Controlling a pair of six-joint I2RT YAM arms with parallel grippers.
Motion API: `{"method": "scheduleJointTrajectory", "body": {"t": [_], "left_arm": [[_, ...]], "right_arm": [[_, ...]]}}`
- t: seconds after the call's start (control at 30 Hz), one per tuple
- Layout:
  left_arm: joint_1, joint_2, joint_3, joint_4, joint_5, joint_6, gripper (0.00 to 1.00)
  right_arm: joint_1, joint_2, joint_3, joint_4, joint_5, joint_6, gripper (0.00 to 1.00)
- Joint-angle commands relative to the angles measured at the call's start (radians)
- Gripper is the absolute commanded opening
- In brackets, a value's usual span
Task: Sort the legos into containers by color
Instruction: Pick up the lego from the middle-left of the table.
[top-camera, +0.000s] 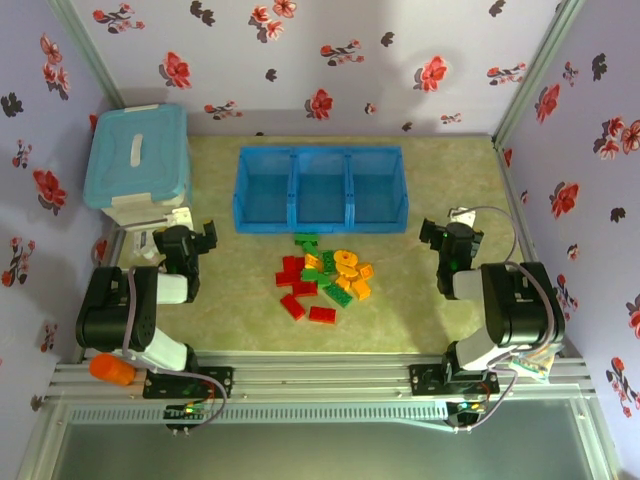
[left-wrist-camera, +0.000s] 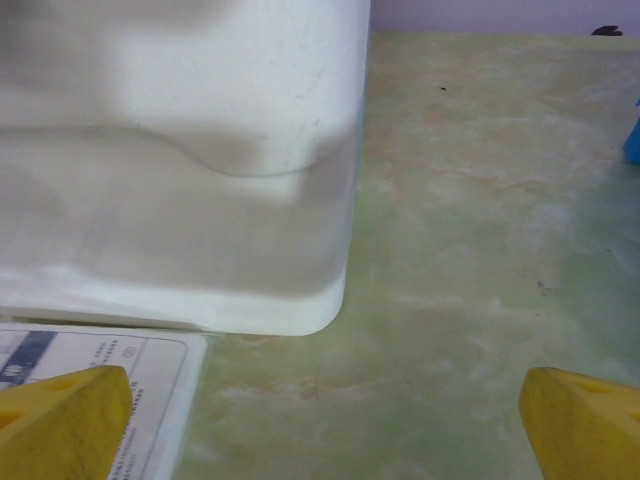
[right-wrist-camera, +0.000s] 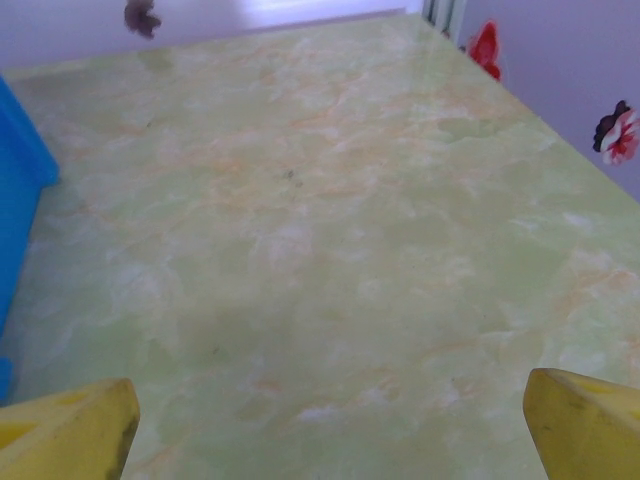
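A heap of small red, green and orange-yellow legos (top-camera: 322, 278) lies mid-table, just in front of the translucent blue tray (top-camera: 320, 188) whose three compartments hold nothing. My left gripper (top-camera: 193, 238) rests at the left, well away from the pile; its yellow fingertips (left-wrist-camera: 62, 420) stand wide apart over bare table, open. My right gripper (top-camera: 449, 236) sits at the right, also apart from the bricks, its yellow fingertips (right-wrist-camera: 585, 425) spread wide with nothing between them. A blue edge of the tray (right-wrist-camera: 20, 190) shows at the left of the right wrist view.
A pale blue lidded box (top-camera: 138, 155) with a white base (left-wrist-camera: 180, 170) stands at the back left, close ahead of the left gripper. A printed label card (left-wrist-camera: 95, 370) lies beside it. Floral walls enclose the table on three sides.
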Motion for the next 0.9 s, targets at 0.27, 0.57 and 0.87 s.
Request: {"method": "scheduleJointTrajectory", "body": {"t": [0.27,0.57,0.87], "left_arm": [[-0.117,-0.575,0.221,-0.79,-0.049,-0.453,1.0],[-0.326,-0.649,0.346,-1.128,0.154,-0.512,0.95],[-0.614,-0.518,0.345,-1.286,0.139,-0.592,0.85]], "right_arm": [[-0.011,-0.527,0.304,-0.905,-0.22,0.494,0.99],[0.087,-0.6,0.375,-1.158,-0.279,0.465,0.99],[0.195,-0.61,0.389,-1.32,-0.235,0.455,0.91]]}}
